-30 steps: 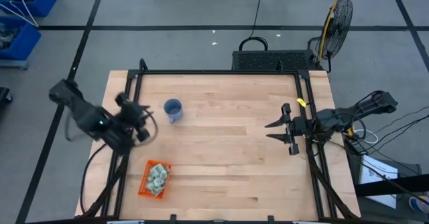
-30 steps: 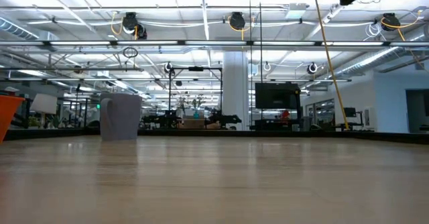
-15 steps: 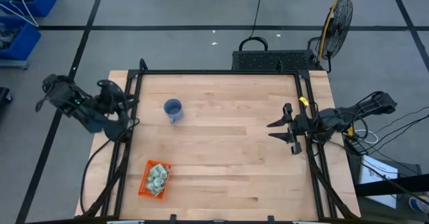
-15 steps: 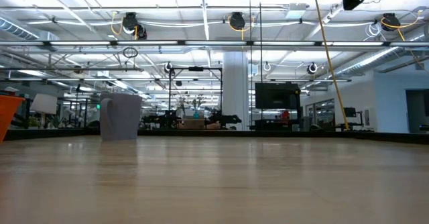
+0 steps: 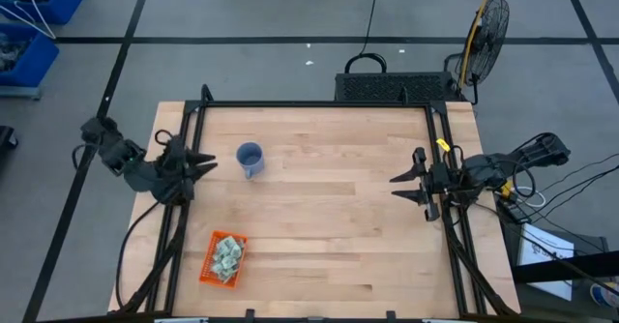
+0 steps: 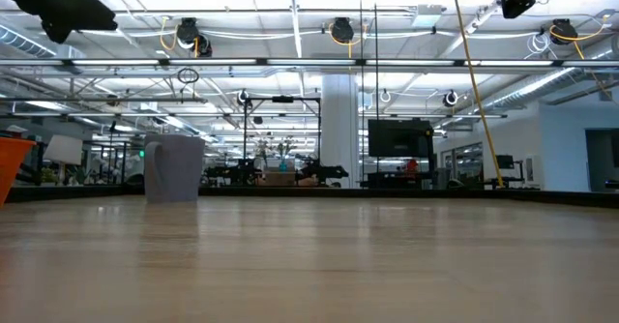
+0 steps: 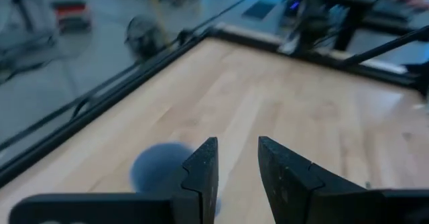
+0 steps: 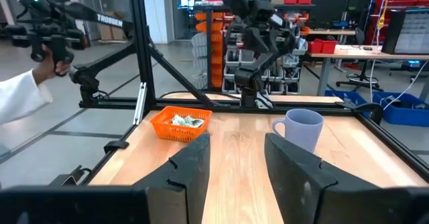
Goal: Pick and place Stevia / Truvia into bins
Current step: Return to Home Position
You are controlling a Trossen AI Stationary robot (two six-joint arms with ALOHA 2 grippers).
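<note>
High view shows you the pale sachets heaped in the perforated orange basket, on the left arm's side of the pale plank table; a blue cup stands well apart. Your left gripper and right gripper hang at opposite edges, fingers parted, empty.

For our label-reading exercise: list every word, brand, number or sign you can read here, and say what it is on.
"TROSSEN": on a dark arm link beyond the table.
Stevia sachets in the orange basket: print too small to read.
</note>
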